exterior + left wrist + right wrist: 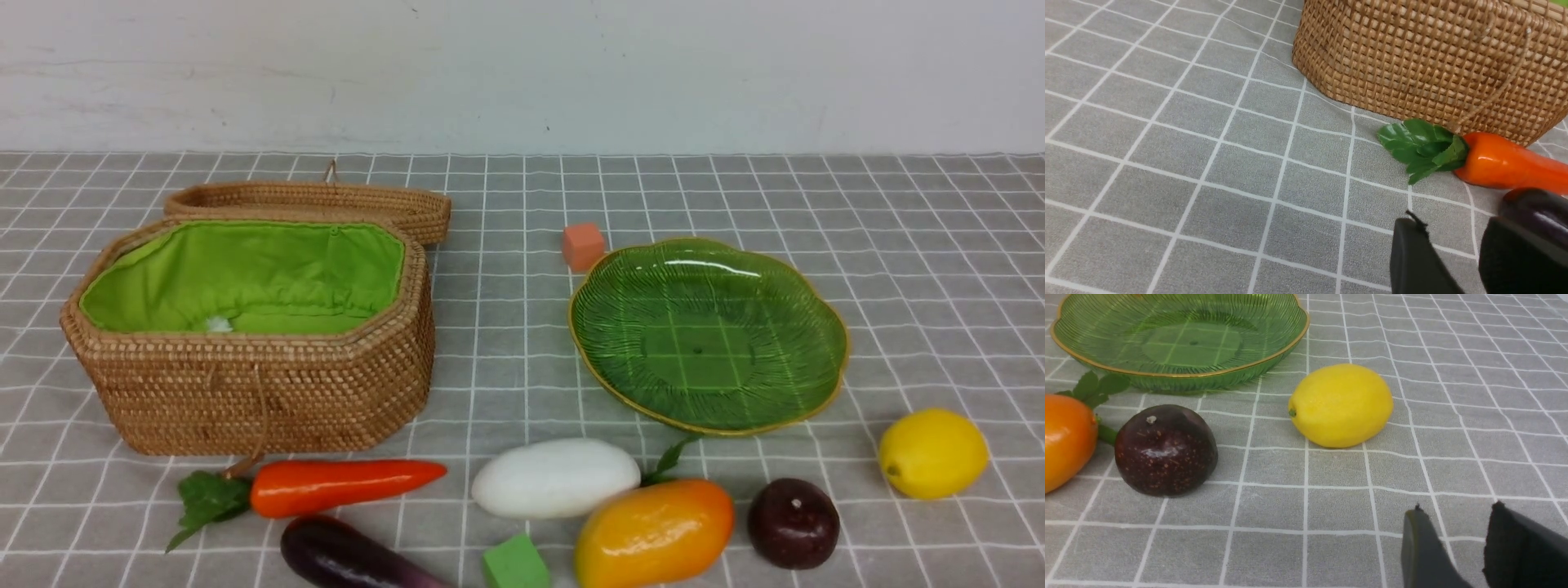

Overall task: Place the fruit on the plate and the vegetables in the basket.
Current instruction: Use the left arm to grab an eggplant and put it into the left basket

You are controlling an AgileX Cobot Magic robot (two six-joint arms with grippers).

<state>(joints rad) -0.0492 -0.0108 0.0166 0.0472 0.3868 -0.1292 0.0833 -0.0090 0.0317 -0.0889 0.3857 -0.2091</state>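
In the front view the open wicker basket [245, 392] stands at the left and the empty green plate [710, 335] at the right. Along the near edge lie the carrot [343, 486], eggplant [351, 559], white vegetable [555, 478], mango [653, 531], dark purple fruit [793, 523] and lemon [932, 453]. Neither gripper shows there. My left gripper [1451, 224] is open and empty above the cloth, close to the eggplant [1535, 206] and carrot [1506, 167]. My right gripper [1457, 510] is open and empty, a short way from the lemon [1341, 405].
An orange cube [583, 246] sits just behind the plate's left rim. A green cube [514, 563] lies between the eggplant and the mango. The basket's lid [310, 200] lies folded back behind it. A grey checked cloth covers the table up to a white wall.
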